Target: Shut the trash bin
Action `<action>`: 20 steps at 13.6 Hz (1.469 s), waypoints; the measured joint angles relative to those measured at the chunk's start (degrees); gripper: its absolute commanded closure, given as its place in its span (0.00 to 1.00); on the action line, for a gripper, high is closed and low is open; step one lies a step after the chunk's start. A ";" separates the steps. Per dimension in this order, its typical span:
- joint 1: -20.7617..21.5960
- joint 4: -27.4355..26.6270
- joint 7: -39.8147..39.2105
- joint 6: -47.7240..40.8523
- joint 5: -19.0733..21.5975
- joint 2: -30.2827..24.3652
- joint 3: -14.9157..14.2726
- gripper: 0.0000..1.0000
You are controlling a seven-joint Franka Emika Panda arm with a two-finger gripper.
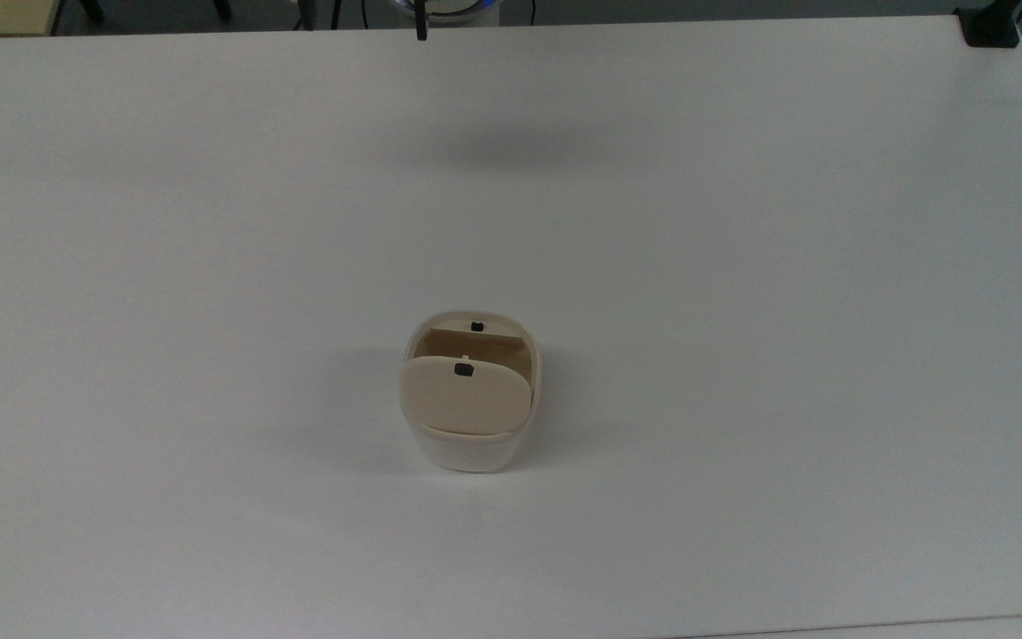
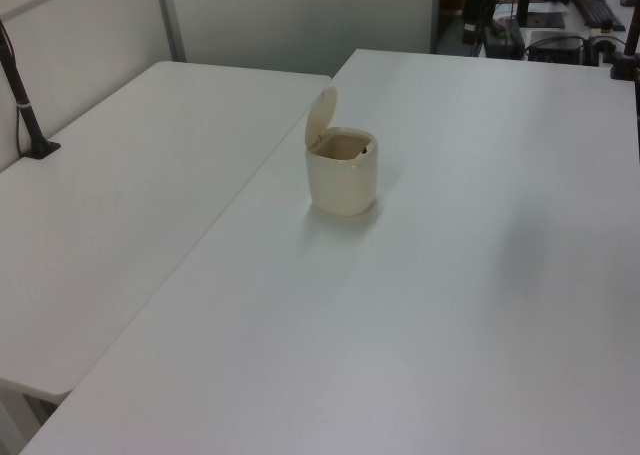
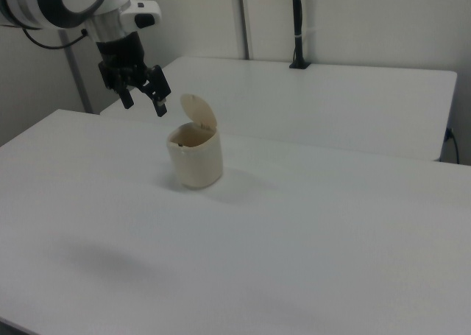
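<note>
Approach step, judging by the layout: nothing touching the trash bin (image 1: 473, 399) yet, lid (image 3: 199, 114) standing upright and open. Next, probably, coming in behind the lid and pushing it down over the opening without tipping the light body. Gripper (image 3: 143, 99) hanging in the air at the right view's left of the lid, pointing down, released and empty. Bin alone mid-table (image 2: 480, 305)

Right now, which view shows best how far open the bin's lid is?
The left view: the lid stands upright in profile above the trash bin. The right view shows it raised too, with the gripper nearby. The top view shows the lid's face.
</note>
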 measured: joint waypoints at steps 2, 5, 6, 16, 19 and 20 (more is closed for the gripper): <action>0.00 0.00 0.00 0.00 0.00 -0.01 0.00 0.00; 0.00 0.00 0.00 0.00 0.00 -0.03 0.00 0.00; 0.00 0.00 0.00 0.00 0.00 -0.03 0.00 0.00; -0.11 0.00 0.01 -0.13 0.00 -0.13 -1.17 0.00; -0.12 0.00 0.09 -0.13 0.00 -0.12 -1.28 0.00; -0.12 0.02 0.11 -0.13 0.00 -0.13 -1.28 0.00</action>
